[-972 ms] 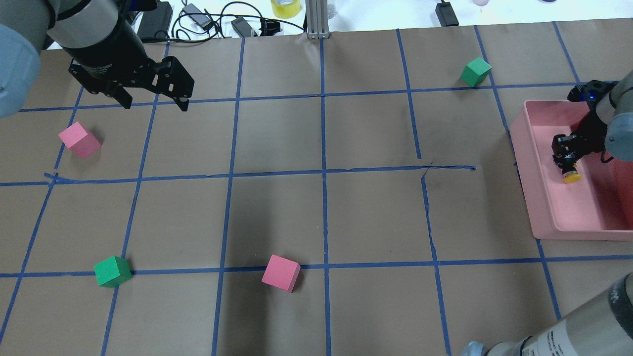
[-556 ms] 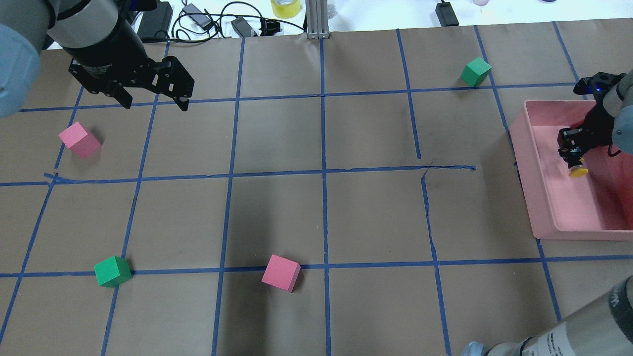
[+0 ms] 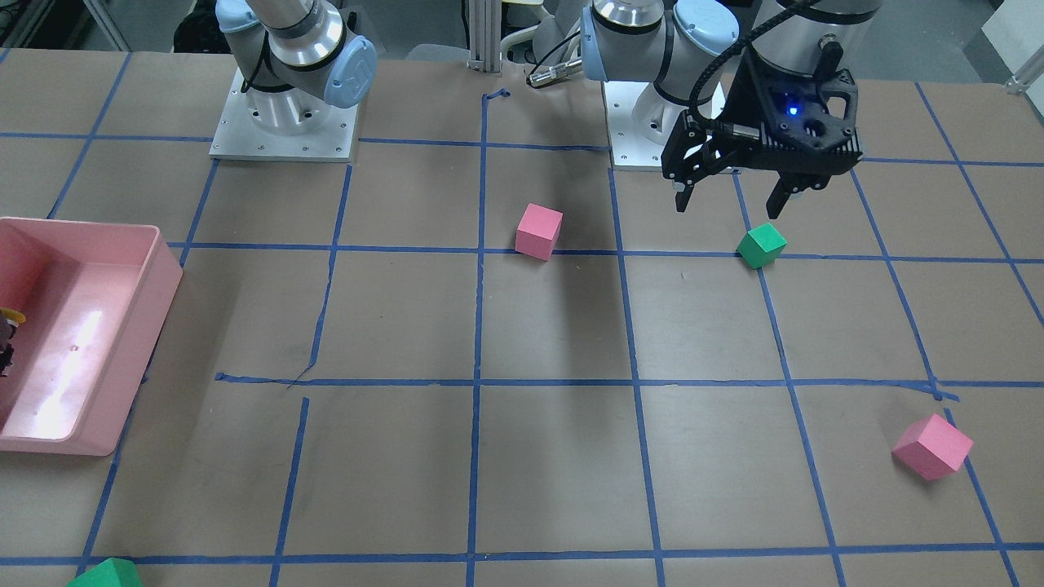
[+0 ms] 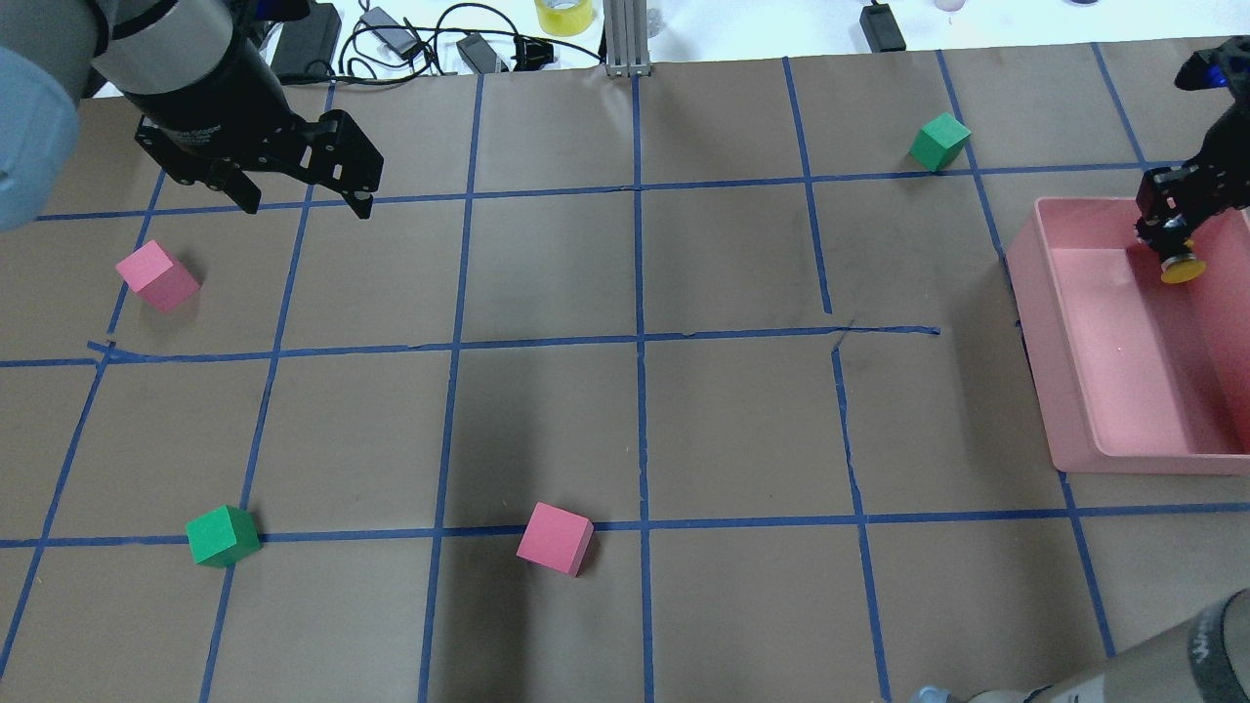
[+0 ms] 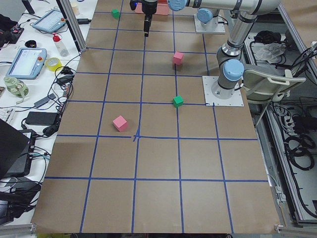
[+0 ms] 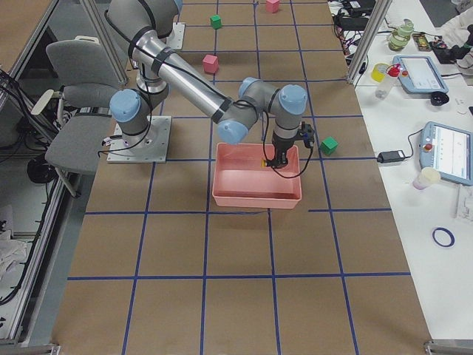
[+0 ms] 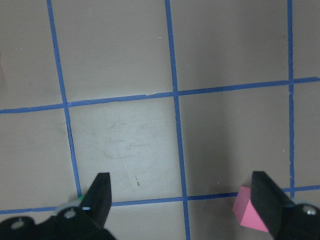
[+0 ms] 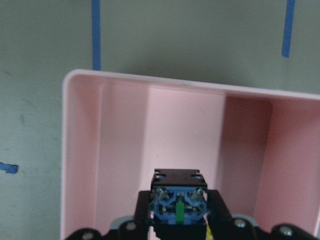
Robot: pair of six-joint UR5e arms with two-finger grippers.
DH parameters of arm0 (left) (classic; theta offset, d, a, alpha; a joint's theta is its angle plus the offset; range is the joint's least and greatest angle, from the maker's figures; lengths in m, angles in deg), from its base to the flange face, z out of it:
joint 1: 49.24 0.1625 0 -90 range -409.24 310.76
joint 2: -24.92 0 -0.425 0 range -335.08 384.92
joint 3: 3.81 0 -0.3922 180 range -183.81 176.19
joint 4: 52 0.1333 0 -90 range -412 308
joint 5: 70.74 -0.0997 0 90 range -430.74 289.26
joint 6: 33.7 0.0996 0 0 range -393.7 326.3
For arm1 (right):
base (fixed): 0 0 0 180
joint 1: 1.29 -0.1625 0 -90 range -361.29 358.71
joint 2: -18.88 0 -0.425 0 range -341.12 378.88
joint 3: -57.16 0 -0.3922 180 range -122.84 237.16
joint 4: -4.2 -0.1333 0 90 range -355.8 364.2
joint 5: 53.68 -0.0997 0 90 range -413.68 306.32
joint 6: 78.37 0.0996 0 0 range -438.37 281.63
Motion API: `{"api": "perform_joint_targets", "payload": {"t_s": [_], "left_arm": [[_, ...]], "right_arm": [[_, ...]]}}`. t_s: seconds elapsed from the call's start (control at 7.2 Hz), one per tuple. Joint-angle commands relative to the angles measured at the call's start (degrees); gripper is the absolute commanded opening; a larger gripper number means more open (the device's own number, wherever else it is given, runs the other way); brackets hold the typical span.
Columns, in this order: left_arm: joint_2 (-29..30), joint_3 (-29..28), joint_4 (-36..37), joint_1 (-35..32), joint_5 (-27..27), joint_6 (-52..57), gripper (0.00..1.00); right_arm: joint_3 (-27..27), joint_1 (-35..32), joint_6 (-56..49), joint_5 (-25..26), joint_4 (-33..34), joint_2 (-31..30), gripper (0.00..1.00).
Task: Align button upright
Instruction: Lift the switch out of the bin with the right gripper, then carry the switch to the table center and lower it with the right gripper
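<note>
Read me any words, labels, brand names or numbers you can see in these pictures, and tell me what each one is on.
No text can be read with certainty.
Faint pale lettering on the left arm's black wrist band, overhead view: too blurred to read.
Teach pendant screen on the side bench: too small to read.
Button held in the right pincer: no legible marking.
</note>
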Motion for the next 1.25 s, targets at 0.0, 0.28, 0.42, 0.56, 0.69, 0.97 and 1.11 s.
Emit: {"api": "perform_joint_targets", "payload": {"t_s": [0.0, 0.28, 0.42, 0.56, 0.69, 0.97, 1.11], "left_arm": [[0.0, 0.07, 0.0, 0.03, 0.0, 0.0, 1.0], [0.0, -0.01, 0.0, 0.03, 0.0, 0.0, 1.0], [-0.09, -0.01, 0.0, -0.05, 0.0, 0.0, 1.0], [0.0, -0.01, 0.0, 0.03, 0.17, 0.0, 1.0], [0.0, -0.01, -0.09, 0.12, 0.18, 0.0, 1.0], [0.0, -0.01, 0.0, 0.12, 0.18, 0.0, 1.0], [0.0, -0.01, 0.0, 0.12, 0.18, 0.0, 1.0]], "right_arm": [[-2.87, -7.7, 5.68, -0.1, -4.5, -2.29, 0.0], [-2.87, -17.45, 16.8, -0.45, -4.25, -2.56, 0.0], [-2.87, -23.85, 24.09, -0.63, -3.72, -1.95, 0.0], [-2.87, -29.39, 32.43, -3.41, -1.89, -0.73, 0.0], [-2.79, -34.41, 37.3, -5.62, 1.96, 2.33, 0.0], [-2.7, -45.31, 49.5, -3.36, 7.86, 7.17, 0.0], [-2.7, -48.05, 51.92, -3.18, 11.1, 9.54, 0.0]]}}
